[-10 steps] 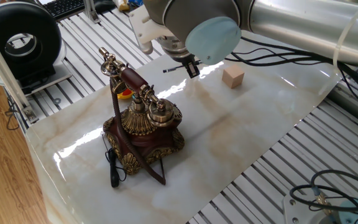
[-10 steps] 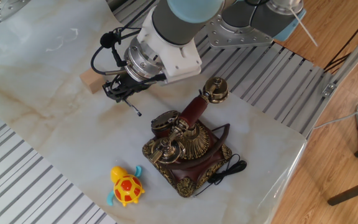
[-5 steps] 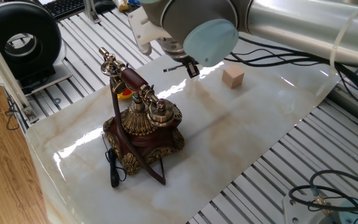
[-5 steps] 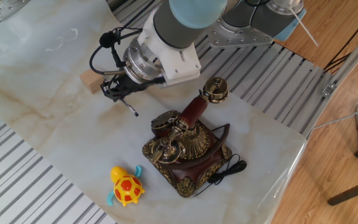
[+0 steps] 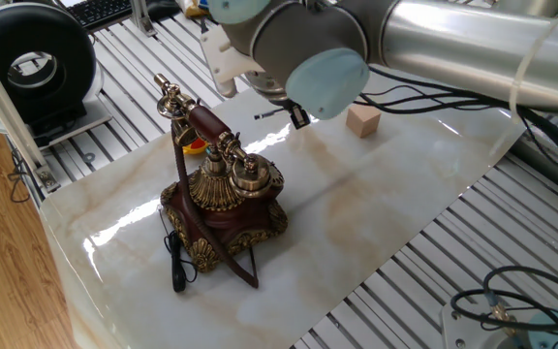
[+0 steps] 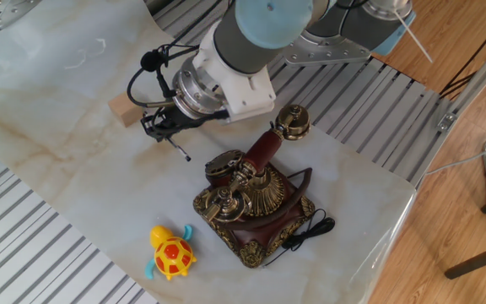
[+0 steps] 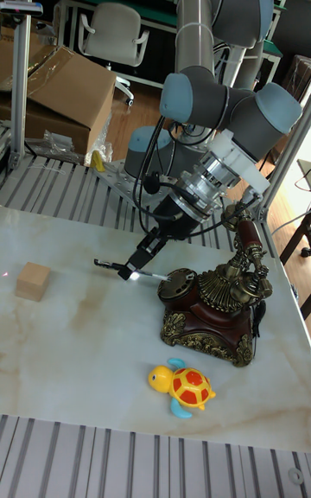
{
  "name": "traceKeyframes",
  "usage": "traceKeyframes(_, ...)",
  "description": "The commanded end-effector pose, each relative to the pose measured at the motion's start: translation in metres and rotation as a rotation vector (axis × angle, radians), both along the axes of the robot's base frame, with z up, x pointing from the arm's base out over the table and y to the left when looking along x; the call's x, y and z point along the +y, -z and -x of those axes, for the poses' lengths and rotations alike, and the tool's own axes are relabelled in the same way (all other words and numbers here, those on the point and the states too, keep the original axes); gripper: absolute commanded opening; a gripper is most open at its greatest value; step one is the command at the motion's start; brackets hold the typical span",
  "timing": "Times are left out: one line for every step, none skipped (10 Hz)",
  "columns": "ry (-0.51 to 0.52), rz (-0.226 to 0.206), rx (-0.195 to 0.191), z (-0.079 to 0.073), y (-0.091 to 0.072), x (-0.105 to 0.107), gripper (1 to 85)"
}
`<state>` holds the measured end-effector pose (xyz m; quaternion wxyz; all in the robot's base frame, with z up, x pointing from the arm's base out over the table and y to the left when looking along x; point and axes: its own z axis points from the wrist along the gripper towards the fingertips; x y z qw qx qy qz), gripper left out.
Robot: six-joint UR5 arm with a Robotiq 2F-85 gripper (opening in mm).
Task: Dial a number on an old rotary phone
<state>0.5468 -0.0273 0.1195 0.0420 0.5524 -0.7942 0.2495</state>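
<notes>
The old rotary phone (image 5: 223,199) (image 6: 251,198) (image 7: 212,308) stands on a marble-patterned board (image 5: 386,194), dark wood with brass trim, its handset (image 5: 206,124) resting in the cradle. Its dark dial (image 6: 219,165) (image 7: 177,284) faces the arm. My gripper (image 5: 297,115) (image 6: 165,127) (image 7: 138,266) hovers above the board just beside the dial side of the phone. It is shut on a thin black rod (image 5: 271,112) (image 6: 181,150) (image 7: 108,264), whose tip is close to the dial and apart from it.
A small wooden cube (image 5: 362,120) (image 6: 122,110) (image 7: 33,281) lies on the board behind the gripper. A yellow-orange toy turtle (image 6: 171,253) (image 7: 183,386) sits near the phone's base. A black round device (image 5: 42,63) and cables (image 5: 511,301) lie off the board on slatted metal.
The wrist has turned and shifted slightly. The gripper with its rod has dropped a little and stays beside the phone. The phone, cube and turtle have not moved.
</notes>
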Motion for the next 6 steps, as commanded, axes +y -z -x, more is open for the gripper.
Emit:
traceKeyframes(-0.005, -0.019, -0.007, 0.004, 0.001, -0.001, 1.3)
traceKeyframes(-0.006, -0.025, -0.01, 0.003, 0.001, 0.0, 1.3)
traceKeyframes(0.01, -0.044, -0.004, 0.006, 0.004, 0.004, 1.3)
traceKeyframes(0.041, -0.066, -0.009, 0.008, 0.006, 0.007, 1.3)
traceKeyframes(0.118, -0.146, -0.01, 0.015, 0.013, 0.022, 1.3)
traceKeyframes(0.125, -0.149, 0.005, 0.02, 0.014, 0.023, 1.3)
